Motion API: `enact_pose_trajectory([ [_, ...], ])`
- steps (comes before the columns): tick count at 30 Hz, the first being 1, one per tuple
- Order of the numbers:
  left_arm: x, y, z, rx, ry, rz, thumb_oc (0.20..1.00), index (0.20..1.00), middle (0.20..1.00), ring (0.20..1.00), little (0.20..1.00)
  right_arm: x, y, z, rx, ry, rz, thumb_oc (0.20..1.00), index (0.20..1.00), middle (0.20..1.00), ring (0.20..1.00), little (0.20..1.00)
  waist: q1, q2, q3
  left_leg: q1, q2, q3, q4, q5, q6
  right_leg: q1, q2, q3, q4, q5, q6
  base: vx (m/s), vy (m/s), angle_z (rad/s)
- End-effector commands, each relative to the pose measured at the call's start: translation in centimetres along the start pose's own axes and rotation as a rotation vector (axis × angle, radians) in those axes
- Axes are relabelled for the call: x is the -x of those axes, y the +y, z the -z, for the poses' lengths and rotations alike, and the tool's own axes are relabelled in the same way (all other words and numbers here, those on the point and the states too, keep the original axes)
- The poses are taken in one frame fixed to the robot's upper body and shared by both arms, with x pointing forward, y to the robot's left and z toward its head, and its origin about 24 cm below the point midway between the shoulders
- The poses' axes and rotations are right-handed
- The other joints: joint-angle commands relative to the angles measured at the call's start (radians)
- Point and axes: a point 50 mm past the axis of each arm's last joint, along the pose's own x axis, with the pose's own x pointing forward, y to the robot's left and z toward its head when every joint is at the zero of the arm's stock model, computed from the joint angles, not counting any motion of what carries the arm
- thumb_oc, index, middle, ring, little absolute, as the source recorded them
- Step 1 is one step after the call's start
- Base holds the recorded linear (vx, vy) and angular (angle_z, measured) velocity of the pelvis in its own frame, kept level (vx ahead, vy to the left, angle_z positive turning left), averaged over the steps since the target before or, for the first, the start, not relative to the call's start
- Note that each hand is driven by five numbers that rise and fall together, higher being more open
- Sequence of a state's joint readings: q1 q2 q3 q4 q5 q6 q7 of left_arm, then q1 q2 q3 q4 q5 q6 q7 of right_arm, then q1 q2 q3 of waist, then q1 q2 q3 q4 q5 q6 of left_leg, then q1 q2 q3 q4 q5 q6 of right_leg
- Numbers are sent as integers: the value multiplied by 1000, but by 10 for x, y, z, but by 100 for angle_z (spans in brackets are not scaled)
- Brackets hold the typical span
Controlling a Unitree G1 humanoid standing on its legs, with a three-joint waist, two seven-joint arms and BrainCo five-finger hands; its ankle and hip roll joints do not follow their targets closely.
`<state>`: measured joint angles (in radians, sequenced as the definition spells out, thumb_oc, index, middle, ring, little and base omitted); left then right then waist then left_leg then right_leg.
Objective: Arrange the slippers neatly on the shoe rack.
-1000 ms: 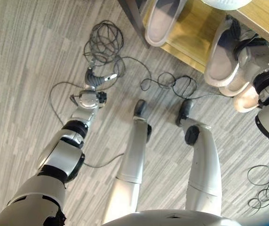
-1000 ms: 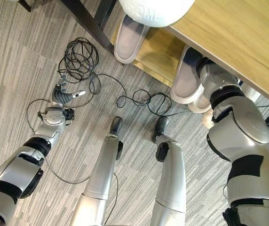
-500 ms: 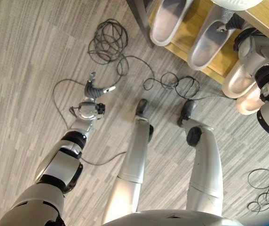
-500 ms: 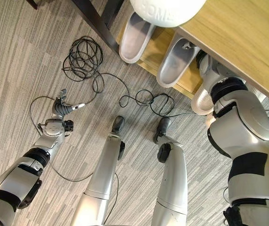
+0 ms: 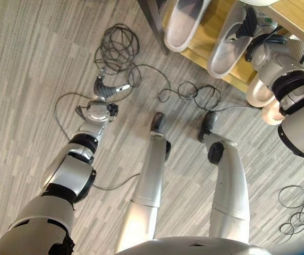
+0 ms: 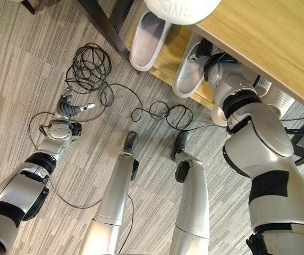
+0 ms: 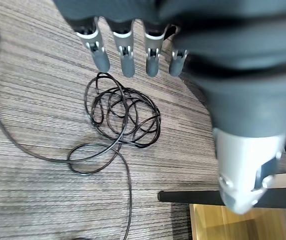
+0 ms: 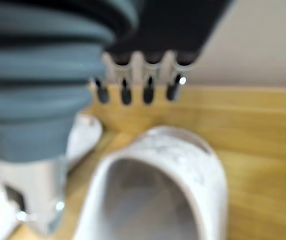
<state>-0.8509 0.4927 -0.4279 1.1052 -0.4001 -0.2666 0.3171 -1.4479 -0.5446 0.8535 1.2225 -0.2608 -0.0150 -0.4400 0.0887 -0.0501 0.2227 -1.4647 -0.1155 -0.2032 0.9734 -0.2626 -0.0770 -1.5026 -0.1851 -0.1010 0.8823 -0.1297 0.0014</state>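
Note:
One grey slipper lies on the shoe rack's low wooden shelf. A second grey slipper lies beside it on the shelf, its heel over the front edge. My right hand is over this slipper's toe end, and in the right wrist view its fingers reach straight out above the slipper toward the wood. Two more pale slippers lie on the shelf by my right forearm. My left hand hangs open above the floor, far from the rack.
The rack's dark leg stands left of the shelf. Its wooden top overhangs the shelf and carries a white rounded object. Grey carpet stretches away to the left.
The second slipper went from my right hand's raised, tilted grip down flat onto the shelf beside the first. My right hand then shifted over its toe end. The left arm stayed put.

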Motion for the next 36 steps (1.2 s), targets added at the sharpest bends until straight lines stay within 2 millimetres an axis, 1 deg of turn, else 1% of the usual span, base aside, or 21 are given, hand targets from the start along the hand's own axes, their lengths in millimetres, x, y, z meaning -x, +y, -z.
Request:
enact_pose_trajectory([
  [1, 7, 15, 21, -69, 34, -62, 1000, 1000, 1000, 1000, 1000, -5, -11, -12, 9, -6, 108, 1000, 1000, 1000, 1000, 1000, 0, -15, -19, 67, 63, 32, -200, 107, -15, 133, 5, 62, 65, -177, 74, -48, 61, -13],
  [2, 8, 12, 22, -74, 44, -66, 1000, 1000, 1000, 1000, 1000, -4, -8, -10, 19, 10, 110, 1000, 1000, 1000, 1000, 1000, -2, -17, -16, 87, 67, 36, -220, 108, -15, 153, 9, 59, 49, -176, 72, -67, 45, -11],
  [4, 8, 11, 22, -79, 49, -79, 1000, 1000, 1000, 1000, 1000, -4, -11, -6, -15, 48, 139, 1000, 1000, 1000, 1000, 1000, -5, -15, -15, 94, 63, 35, -245, 117, -12, 157, 7, 59, 37, -168, 76, -52, 23, -12],
  [5, 7, 10, 21, -84, 48, -80, 1000, 1000, 1000, 1000, 1000, -3, -8, -6, -53, 69, 133, 1000, 1000, 1000, 1000, 1000, -8, -11, -15, 91, 63, 34, -245, 118, -11, 154, 7, 61, 37, -170, 74, -18, 21, -8],
  [7, 8, 5, 22, -86, 56, -80, 1000, 1000, 1000, 1000, 1000, 0, 1, -12, -131, 85, 118, 1000, 1000, 1000, 1000, 1000, -14, -11, -19, 84, 63, 34, -238, 118, -12, 147, 10, 65, 41, -168, 74, 0, 0, 0],
  [8, 8, 5, 23, -80, 64, -86, 1000, 1000, 1000, 1000, 1000, 2, 6, -14, -157, 93, 104, 1000, 1000, 1000, 1000, 1000, -19, -12, -21, 81, 64, 33, -235, 117, -12, 144, 11, 67, 44, -166, 75, 0, 0, 0],
  [9, 8, 5, 23, -81, 64, -86, 1000, 1000, 1000, 1000, 1000, 2, 7, -14, -158, 93, 103, 1000, 1000, 1000, 1000, 1000, -19, -12, -22, 81, 64, 33, -234, 117, -12, 143, 11, 67, 45, -166, 75, 0, 0, 0],
  [10, 6, 7, 22, -81, 77, -100, 1000, 1000, 1000, 1000, 1000, 6, 15, -18, -205, 104, 82, 1000, 1000, 1000, 1000, 1000, -25, -13, -25, 76, 66, 35, -227, 114, -11, 137, 13, 72, 47, -165, 73, 0, 0, 0],
  [13, 1, 6, 15, -82, 76, -113, 1000, 1000, 1000, 1000, 1000, 13, 31, -27, -308, 118, 42, 1000, 1000, 1000, 1000, 1000, -33, -11, -28, 64, 69, 38, -215, 113, -9, 121, 15, 79, 58, -161, 75, -4, 11, -2],
  [15, -3, 6, 7, -85, 70, -122, 1000, 1000, 1000, 1000, 1000, 16, 38, -35, -366, 116, 24, 1000, 1000, 1000, 1000, 1000, -39, -10, -27, 57, 71, 40, -210, 113, -6, 113, 15, 82, 63, -161, 73, 0, 0, 0],
  [18, -9, 5, -5, -90, 57, -137, 1000, 1000, 1000, 1000, 1000, 22, 48, -42, -401, 119, 6, 1000, 1000, 1000, 1000, 1000, -47, -7, -27, 42, 68, 39, -197, 110, -3, 97, 16, 86, 73, -163, 71, 0, 2, -1],
  [20, -10, 5, -7, -101, 60, -145, 1000, 1000, 1000, 1000, 1000, 27, 54, -47, -429, 134, 6, 1000, 1000, 1000, 1000, 1000, -52, -3, -26, 30, 70, 39, -179, 107, -3, 88, 18, 91, 84, -160, 73, 0, 0, 0],
  [22, -9, -1, -6, -104, 69, -142, 1000, 1000, 1000, 1000, 1000, 34, 64, -47, -474, 175, 7, 1000, 1000, 1000, 1000, 1000, -54, 0, -27, 32, 72, 42, -174, 105, -2, 89, 20, 93, 89, -162, 71, 0, 0, 0],
  [23, -8, -4, -5, -109, 73, -143, 1000, 1000, 1000, 1000, 1000, 38, 69, -46, -462, 188, 14, 1000, 1000, 1000, 1000, 1000, -54, 2, -28, 33, 73, 42, -172, 102, -1, 89, 19, 92, 90, -163, 70, 0, 0, 0],
  [26, -3, -9, 2, -128, 82, -154, 1000, 1000, 1000, 1000, 1000, 46, 75, -43, -376, 187, 67, 1000, 1000, 1000, 1000, 1000, -48, 12, -29, 30, 72, 49, -167, 97, 3, 87, 20, 94, 90, -168, 68, 0, 0, 0],
  [29, 2, -15, 7, -133, 85, -161, 1000, 1000, 1000, 1000, 1000, 49, 74, -40, -352, 202, 126, 1000, 1000, 1000, 1000, 1000, -44, 21, -31, 27, 70, 50, -167, 94, 6, 81, 19, 97, 92, -169, 69, 0, 0, 0],
  [31, 11, -27, 16, -153, 85, -146, 1000, 1000, 1000, 1000, 1000, 50, 70, -37, -352, 213, 203, 1000, 1000, 1000, 1000, 1000, -39, 28, -28, 23, 68, 52, -169, 92, 10, 77, 19, 101, 91, -170, 69, 0, 0, 0],
  [33, 16, -33, 22, -162, 85, -136, 1000, 1000, 1000, 1000, 1000, 50, 67, -36, -375, 225, 238, 1000, 1000, 1000, 1000, 1000, -38, 30, -29, 22, 67, 51, -167, 90, 11, 75, 20, 103, 91, -170, 70, 0, 0, 0],
  [34, 18, -37, 23, -167, 85, -130, 1000, 1000, 1000, 1000, 1000, 53, 71, -38, -384, 236, 240, 1000, 1000, 1000, 1000, 1000, -36, 31, -31, 21, 66, 51, -166, 89, 12, 74, 20, 104, 91, -169, 71, 0, 0, 0],
  [35, 20, -36, 28, -172, 98, -134, 1000, 1000, 1000, 1000, 1000, 53, 71, -35, -388, 248, 239, 1000, 1000, 1000, 1000, 1000, -37, 31, -33, 23, 66, 51, -168, 89, 13, 75, 20, 104, 91, -169, 71, 0, 0, 0],
  [36, 21, -37, 29, -172, 99, -134, 1000, 1000, 1000, 1000, 1000, 54, 70, -37, -397, 238, 251, 1000, 1000, 1000, 1000, 1000, -38, 30, -34, 23, 67, 52, -169, 88, 14, 75, 20, 104, 90, -169, 71, 0, 0, 0],
])
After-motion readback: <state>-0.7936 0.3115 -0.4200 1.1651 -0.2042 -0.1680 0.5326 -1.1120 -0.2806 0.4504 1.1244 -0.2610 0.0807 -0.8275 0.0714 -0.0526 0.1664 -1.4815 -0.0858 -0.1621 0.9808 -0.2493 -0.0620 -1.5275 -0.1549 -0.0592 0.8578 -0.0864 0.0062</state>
